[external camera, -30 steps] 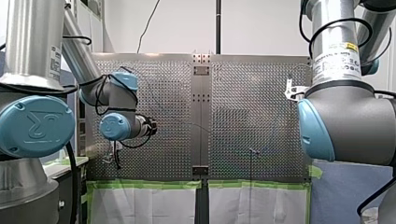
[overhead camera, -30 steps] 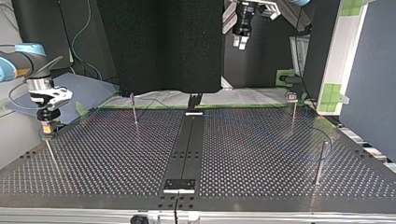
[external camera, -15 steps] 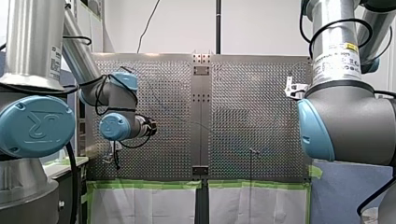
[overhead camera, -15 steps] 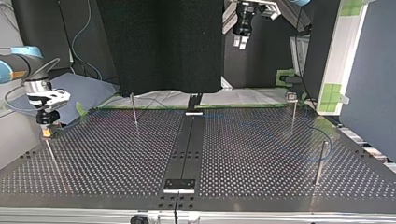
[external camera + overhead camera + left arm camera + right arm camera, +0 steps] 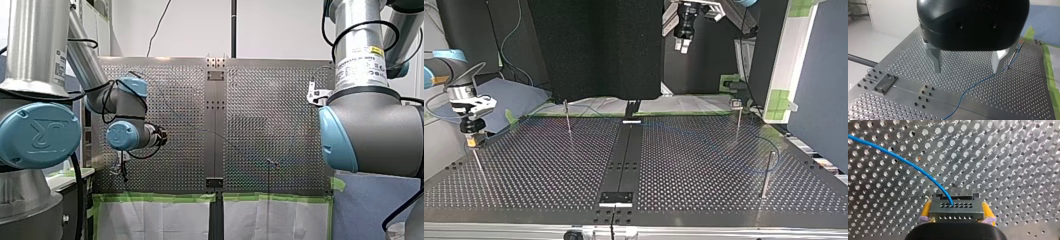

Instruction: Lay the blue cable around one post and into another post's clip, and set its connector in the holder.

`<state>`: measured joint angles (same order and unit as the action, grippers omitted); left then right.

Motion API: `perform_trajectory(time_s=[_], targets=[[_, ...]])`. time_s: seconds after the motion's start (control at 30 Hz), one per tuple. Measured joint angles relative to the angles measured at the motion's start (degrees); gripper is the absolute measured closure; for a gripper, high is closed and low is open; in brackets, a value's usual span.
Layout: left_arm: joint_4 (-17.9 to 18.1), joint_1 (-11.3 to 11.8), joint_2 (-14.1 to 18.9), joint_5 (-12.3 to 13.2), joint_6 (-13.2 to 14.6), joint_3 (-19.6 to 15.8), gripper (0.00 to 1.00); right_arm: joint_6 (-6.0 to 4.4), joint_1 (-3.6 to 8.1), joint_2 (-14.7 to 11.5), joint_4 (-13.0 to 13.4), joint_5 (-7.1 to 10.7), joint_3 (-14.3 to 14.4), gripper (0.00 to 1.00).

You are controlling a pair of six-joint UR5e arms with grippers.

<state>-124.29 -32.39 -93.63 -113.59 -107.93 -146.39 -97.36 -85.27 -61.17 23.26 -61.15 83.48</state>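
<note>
Well along, I'd say. The blue cable (image 5: 910, 165) lay loose across the surface (image 5: 910, 62), and it already rounded a post. The connector (image 5: 956, 208) wasn't in a holder yet: the right jaws pinched it between yellow pads (image 5: 926, 210). The left jaws hung spread wide, empty.

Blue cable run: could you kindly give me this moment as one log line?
right gripper: shut on connector | blue cable: runs from connector across table | left gripper: open, empty
</note>
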Motion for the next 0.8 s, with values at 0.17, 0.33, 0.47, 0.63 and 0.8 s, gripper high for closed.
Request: perform_trajectory(time_s=[0.17, 0.33, 0.47, 0.63, 0.8], targets=[[-0.2, 0.1, 0.0, 0.0, 0.0, 0.0, 0.02, 0.04, 0.23, 0.2, 0.1, 0.61, -0.1, 1.0], [-0.3, 0.3, 0.0, 0.2, 0.0, 0.1, 0.02, 0.53, 0.3, 1.0, 0.0, 0.96, -0.7, 1.0], [-0.4, 0.6, 0.0, 0.5, 0.0, 0.1, 0.02, 1.01, 0.32, 1.3, -0.1, 1.07, -0.9, 1.0], [-0.4, 0.9, 0.0, 0.7, 0.2, 0.1, 0.02, 1.1, 0.34, 1.3, 0.3, 1.34, -1.0, 1.0], [-0.4, 1.2, 0.0, 0.9, 0.2, 0.1, 0.02, 1.11, 0.34, 1.4, 0.5, 1.61, -1.1, 1.0]])
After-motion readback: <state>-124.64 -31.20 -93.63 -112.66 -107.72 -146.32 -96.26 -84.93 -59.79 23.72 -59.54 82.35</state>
